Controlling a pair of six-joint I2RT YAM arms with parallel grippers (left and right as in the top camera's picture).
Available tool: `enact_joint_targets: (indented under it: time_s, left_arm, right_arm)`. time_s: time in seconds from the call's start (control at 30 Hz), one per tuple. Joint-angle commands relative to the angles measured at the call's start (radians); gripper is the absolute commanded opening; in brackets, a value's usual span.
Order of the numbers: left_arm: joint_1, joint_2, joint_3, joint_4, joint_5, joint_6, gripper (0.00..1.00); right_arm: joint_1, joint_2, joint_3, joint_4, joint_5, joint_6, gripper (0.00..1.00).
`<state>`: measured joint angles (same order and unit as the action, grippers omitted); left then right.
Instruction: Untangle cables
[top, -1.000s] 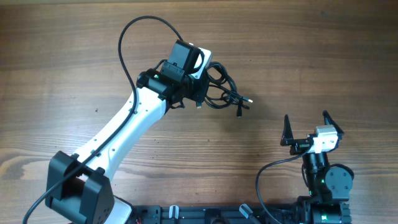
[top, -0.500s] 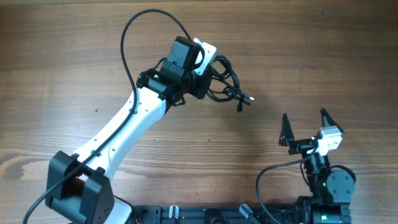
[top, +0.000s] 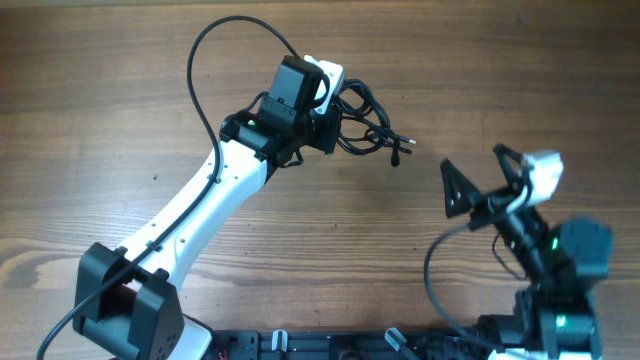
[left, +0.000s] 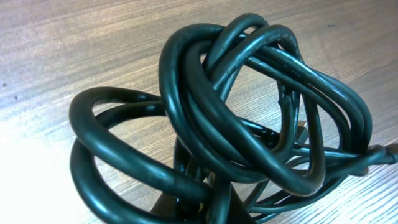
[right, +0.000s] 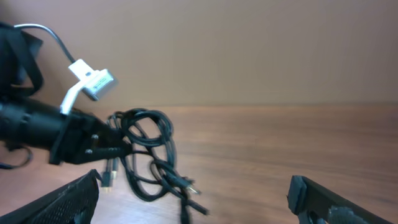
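Note:
The cables are a bunch of thin black cords knotted together, with plug ends trailing to the right. My left gripper is shut on the knot's left side and holds it off the wood. In the left wrist view the looped cables fill the frame, with the dark fingers pinching strands at the bottom. My right gripper stands open to the right of the knot, apart from it. In the right wrist view the cables hang ahead at the left, beyond the wide open gripper.
The left arm's white link runs diagonally from its base at the front left. Its own thicker black cable arcs above it. The right arm's base sits at the front right. Bare wooden table lies around.
My right arm has risen and turned its open gripper toward the knot. The left gripper has carried the cables slightly up and to the right.

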<state>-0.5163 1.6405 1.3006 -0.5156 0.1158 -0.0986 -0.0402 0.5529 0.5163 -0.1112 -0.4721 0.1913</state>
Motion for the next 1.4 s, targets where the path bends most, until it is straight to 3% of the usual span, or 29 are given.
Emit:
enact_joint_targets:
  time_s: [0.0, 0.17, 0.3, 0.37, 0.47, 0.67, 0.9, 1.23, 1.37]
  left_arm:
    - [-0.005, -0.029, 0.023, 0.010, -0.001, -0.102, 0.04]
    - [-0.005, -0.029, 0.023, -0.004, 0.058, -0.142, 0.04]
    - [-0.005, -0.029, 0.023, -0.004, 0.109, -0.146, 0.04]
    - [-0.005, -0.029, 0.023, 0.002, 0.112, -0.183, 0.04]
    - [-0.005, -0.029, 0.023, 0.032, 0.111, -0.243, 0.04]
    - [-0.006, -0.029, 0.023, 0.109, 0.093, -0.299, 0.04]
    - [-0.006, -0.029, 0.023, 0.135, 0.066, -0.365, 0.04]
    - [-0.056, -0.029, 0.023, 0.135, 0.069, -0.388, 0.04]
    - [-0.056, -0.029, 0.023, 0.135, 0.069, -0.388, 0.04]
  right_arm:
    - [-0.004, 0.166, 0.117, -0.005, -0.188, 0.018, 1.00]
    - [-0.004, 0.329, 0.188, 0.055, -0.335, 0.065, 1.00]
    - [-0.004, 0.405, 0.187, 0.202, -0.465, 0.337, 1.00]
    - [-0.004, 0.442, 0.187, 0.285, -0.490, 0.459, 0.91]
    - [-0.004, 0.502, 0.187, 0.350, -0.495, 0.693, 0.92]
    - [0.040, 0.615, 0.187, 0.466, -0.629, 0.841, 0.87]
    - [0.119, 0.655, 0.187, 0.514, -0.608, 0.848, 0.84]
    - [0.125, 0.655, 0.186, 0.453, -0.429, 0.598, 0.77]
    - [0.125, 0.655, 0.186, 0.371, -0.360, 0.579, 0.77]
